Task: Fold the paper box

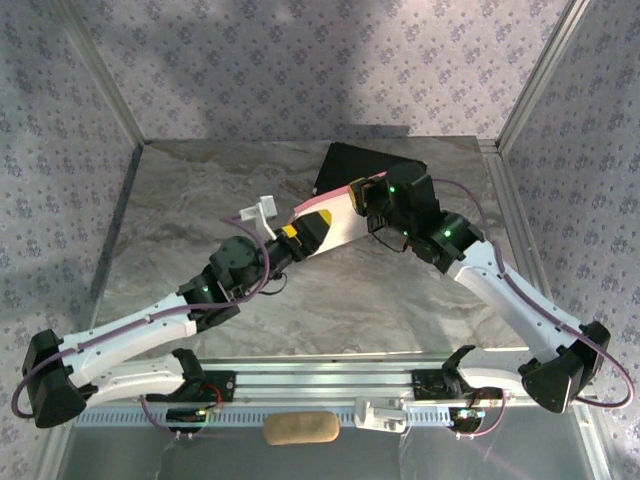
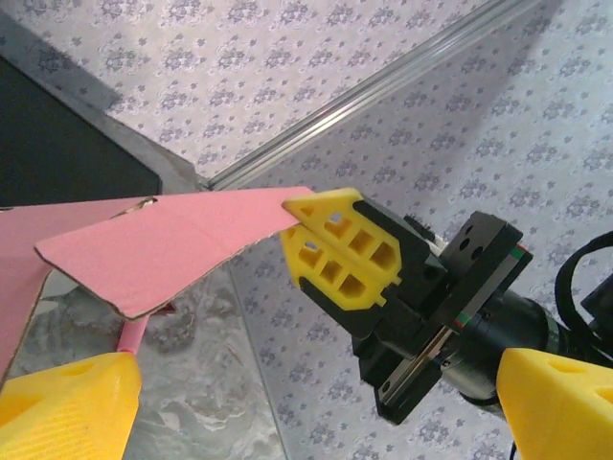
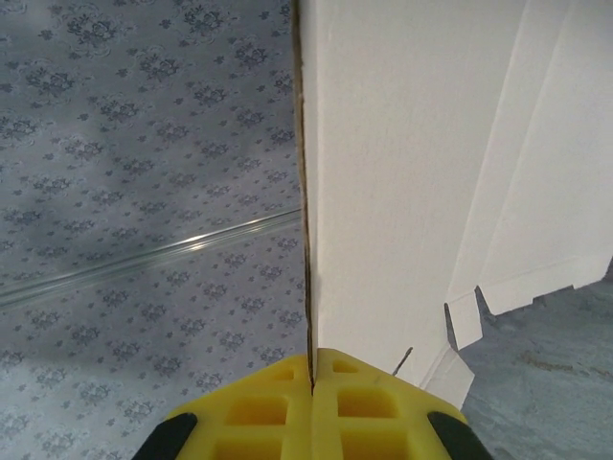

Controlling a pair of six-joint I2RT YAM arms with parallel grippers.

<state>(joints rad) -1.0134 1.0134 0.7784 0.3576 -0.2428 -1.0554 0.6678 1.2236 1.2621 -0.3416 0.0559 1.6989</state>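
Note:
The paper box (image 1: 335,222) is a salmon-pink card sheet, held up off the table in the middle, just in front of the black case. My right gripper (image 1: 368,198) is shut on its right edge. In the right wrist view the yellow fingers (image 3: 278,412) pinch the card's thin edge, and the paler inside (image 3: 412,172) with cut flaps rises to the right. In the left wrist view a pink flap (image 2: 163,244) juts toward me, its corner clamped in the right gripper's yellow fingers (image 2: 340,251). My left gripper (image 2: 316,398) is open below and in front of the flap, apart from it.
The black case (image 1: 365,165) lies behind the box. A small white part (image 1: 262,210) is fixed to my left arm's wrist, left of the box. A thin pink stick (image 2: 134,333) lies under the flap. A tan oblong pad (image 1: 300,428) sits by the near rail. Patterned walls enclose the table.

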